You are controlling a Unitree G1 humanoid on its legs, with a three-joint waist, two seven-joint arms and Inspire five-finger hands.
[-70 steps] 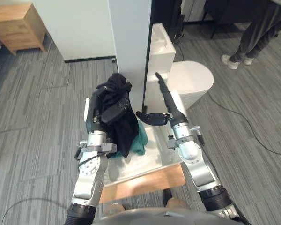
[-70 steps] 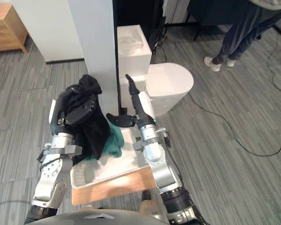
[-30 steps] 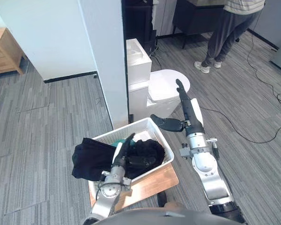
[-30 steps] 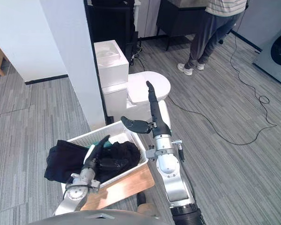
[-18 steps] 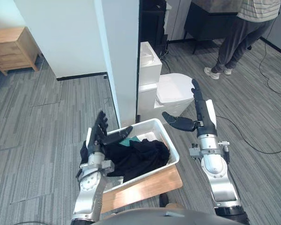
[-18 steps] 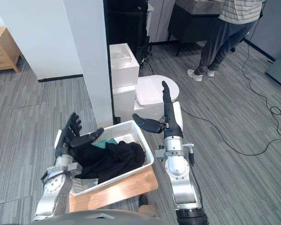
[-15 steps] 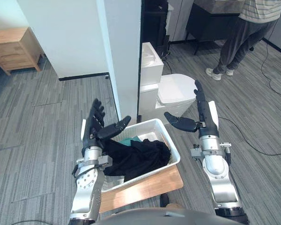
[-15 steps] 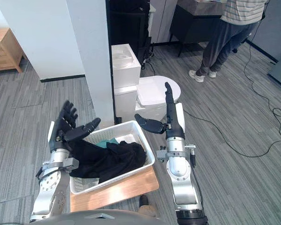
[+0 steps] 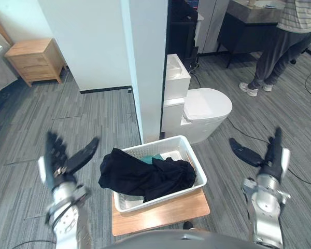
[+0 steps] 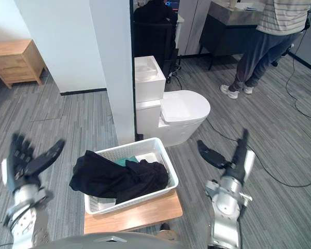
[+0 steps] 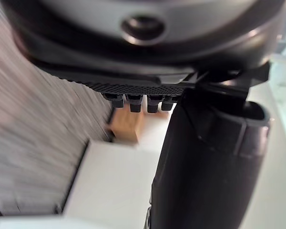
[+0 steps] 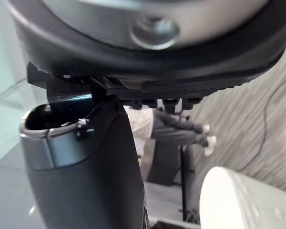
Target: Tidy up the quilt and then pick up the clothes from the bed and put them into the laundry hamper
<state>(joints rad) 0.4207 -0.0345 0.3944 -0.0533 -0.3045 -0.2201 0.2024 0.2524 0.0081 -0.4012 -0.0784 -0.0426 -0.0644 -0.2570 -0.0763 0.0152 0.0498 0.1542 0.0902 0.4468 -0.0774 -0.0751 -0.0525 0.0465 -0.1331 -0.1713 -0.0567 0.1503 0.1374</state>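
- Wooden nightstand [image 9: 36,59] stands far left at the back, against the white wall and well apart from the work area.
- Left hand [image 9: 58,165] is raised over bare grey floor, left of the hamper and not touching it. Its fingers are spread straight with the thumb angled out toward the hamper, and it holds nothing. The left wrist view agrees: fingertips in a straight row, thumb extended, nothing between them.
- Black clothes [image 9: 145,177] lie heaped in the white laundry hamper [image 9: 171,195]. One fold spills over the hamper's left rim and hangs outside.
- A teal cloth [image 9: 154,158] shows under the black heap near the hamper's far wall.
- The hamper sits on a low wooden board [image 9: 166,211] on the floor.
- A white pillar [image 9: 147,67] rises just behind the hamper, close to its far rim.
- A white toilet [image 9: 205,106], lid down, stands beside the pillar and just behind the hamper's right corner.
- Right hand [image 9: 272,161] is held up to the right of the hamper, clear of it and of the toilet. Its fingers point forward with the thumb out toward the hamper, and the palm is empty.
- A person [image 9: 285,36] stands at back right beside a dark desk [image 9: 238,26], away from both hands.
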